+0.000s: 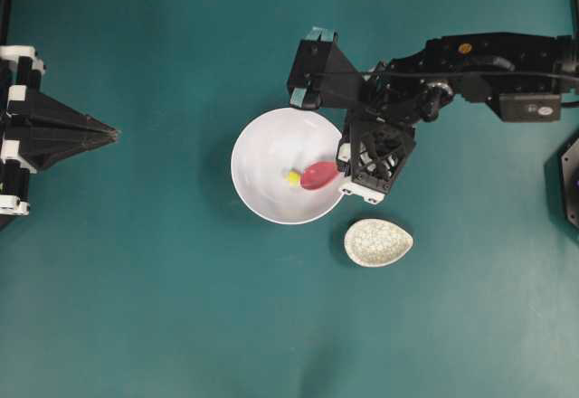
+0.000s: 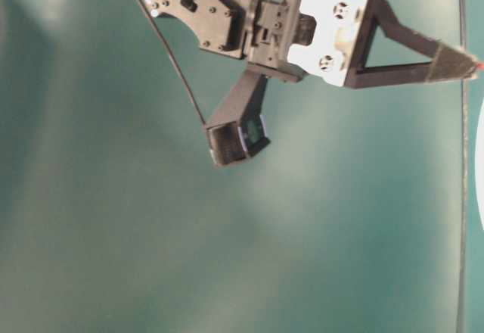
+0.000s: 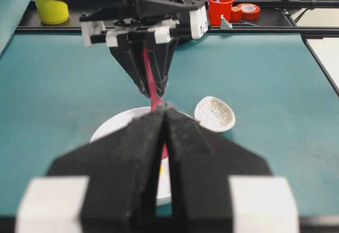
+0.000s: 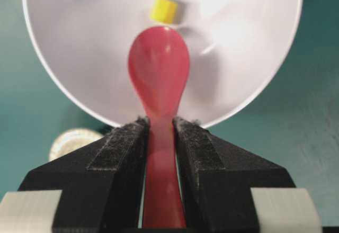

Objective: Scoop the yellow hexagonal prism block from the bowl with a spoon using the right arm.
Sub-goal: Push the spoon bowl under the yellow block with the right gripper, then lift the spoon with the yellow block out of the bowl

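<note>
Right gripper point(image 4: 160, 137): jaws were clamped narrow on the handle of the spoon point(image 4: 159, 79), pads touching it on both sides. The handle ran straight out between the jaws and the oval scoop led, hollow side up, over the inside of the bowl point(image 4: 254, 84).

Key relation, right wrist view: the yellow hexagonal prism block point(image 4: 163, 10) lay at 12 o'clock from the scoop tip, just beyond it, on the bowl floor. Whether tip and block touched could not be told; they looked to be either just touching or barely apart. The spoon's long axis pointed almost dead at the block, which sat only a shade toward 1 o'clock.

Overhead view: right gripper point(image 1: 348, 179) hung at the bowl's 3 o'clock rim. The spoon point(image 1: 318, 175) lay along the 3-to-9 line, and the block point(image 1: 294, 178) sat at 9 o'clock from the scoop, near the bowl's point(image 1: 262, 145) centre.

Left gripper point(image 1: 113, 132): jaws pressed together on nothing, well apart from the bowl at its 9 o'clock. The right arm was much the nearer.

Speckled spoon rest point(image 1: 378, 241) stood bare, at 5 o'clock from the bowl.

Judgement: the next move probably called for a push along the spoon's own axis, tip kept low so the block rode into the scoop. Risk was that the small block would skid ahead across the smooth white floor.
</note>
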`<action>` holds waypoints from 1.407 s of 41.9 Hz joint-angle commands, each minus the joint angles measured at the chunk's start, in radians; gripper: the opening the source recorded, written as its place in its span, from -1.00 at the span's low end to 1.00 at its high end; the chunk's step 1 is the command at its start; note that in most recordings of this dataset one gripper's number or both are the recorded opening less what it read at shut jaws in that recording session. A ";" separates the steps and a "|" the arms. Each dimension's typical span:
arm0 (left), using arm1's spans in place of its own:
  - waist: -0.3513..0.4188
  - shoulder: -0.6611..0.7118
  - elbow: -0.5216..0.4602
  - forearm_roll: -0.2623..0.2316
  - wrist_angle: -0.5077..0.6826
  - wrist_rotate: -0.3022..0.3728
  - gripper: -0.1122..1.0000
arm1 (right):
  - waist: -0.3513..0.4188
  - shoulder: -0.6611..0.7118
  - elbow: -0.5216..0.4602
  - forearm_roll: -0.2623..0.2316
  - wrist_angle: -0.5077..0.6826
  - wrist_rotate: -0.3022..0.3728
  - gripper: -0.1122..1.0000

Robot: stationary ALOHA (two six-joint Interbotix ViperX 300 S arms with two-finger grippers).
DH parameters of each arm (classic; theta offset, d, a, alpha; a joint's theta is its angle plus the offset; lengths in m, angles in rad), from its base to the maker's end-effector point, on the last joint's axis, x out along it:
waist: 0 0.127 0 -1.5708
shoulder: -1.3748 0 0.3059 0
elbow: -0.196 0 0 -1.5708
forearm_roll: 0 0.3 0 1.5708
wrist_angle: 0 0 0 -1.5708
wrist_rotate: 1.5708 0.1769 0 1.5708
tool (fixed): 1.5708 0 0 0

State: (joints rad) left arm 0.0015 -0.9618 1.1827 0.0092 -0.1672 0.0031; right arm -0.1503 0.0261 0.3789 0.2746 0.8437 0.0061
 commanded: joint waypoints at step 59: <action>0.000 0.011 -0.005 0.003 -0.005 -0.002 -0.81 | -0.003 0.069 -0.054 -0.037 -0.285 -0.002 -0.40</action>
State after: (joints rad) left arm 0.0015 -0.9618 1.1858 0.0107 -0.1672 0.0031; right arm -0.1488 0.1104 0.3513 0.2393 0.5768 0.0031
